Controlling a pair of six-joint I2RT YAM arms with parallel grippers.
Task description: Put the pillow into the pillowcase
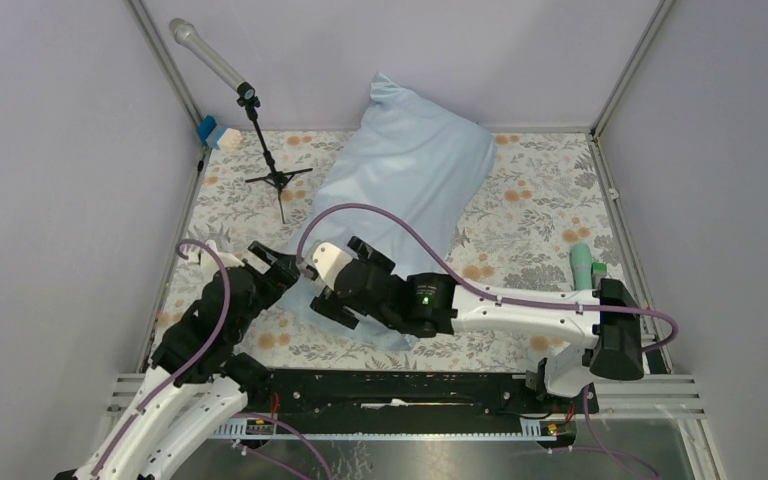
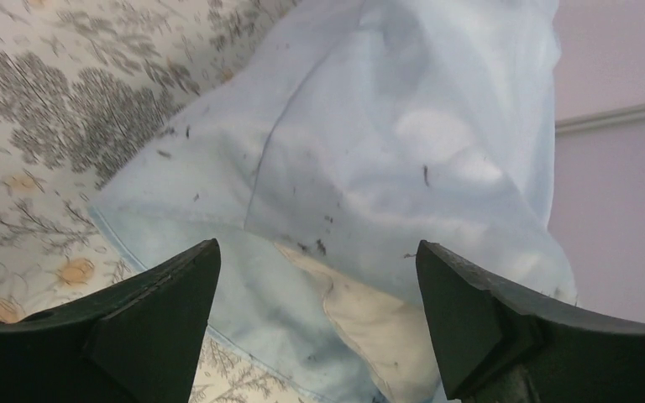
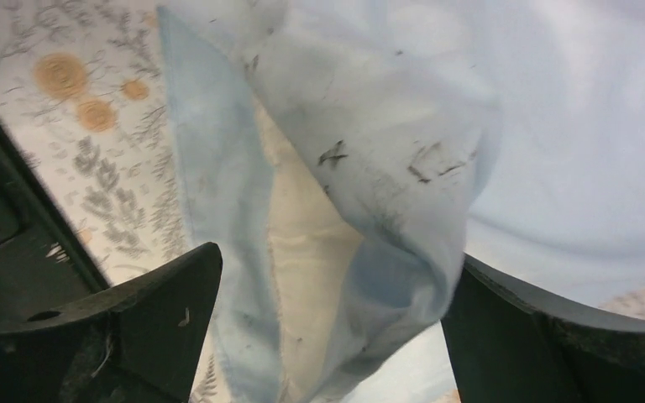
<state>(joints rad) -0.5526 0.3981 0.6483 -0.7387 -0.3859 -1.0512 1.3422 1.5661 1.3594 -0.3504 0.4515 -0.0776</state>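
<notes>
"While both arms hover at the near end of the bag, what is the left gripper [image 2: 317,245] up to?"

"Its fingers stand wide apart with nothing between them. Just ahead of its tips lies the open end of the pillowcase [image 2: 369,143]. A cream corner of the pillow [image 2: 374,323] peeps out of the mouth, nearer its right finger."

"And the right gripper [image 3: 340,254]?"

"Wide too. A loose fold of the blue hem hangs in the gap between its fingers, but as far as I can see neither finger presses on it."

"What would finish this well?"

"I'd pinch only the top blue layer, one gripper at each side of the opening. Then I'd draw the hem back toward the wrists, over the cream corner, keeping clear of the floral tablecloth [image 2: 50,101] beneath. Grab pillow and case together and the corner likely drags out."

"How full is the case?"

"Nearly all the pillow is inside, I'd say. The case bulges away beyond both grippers, and only that strip at the mouth shows bare."
</notes>
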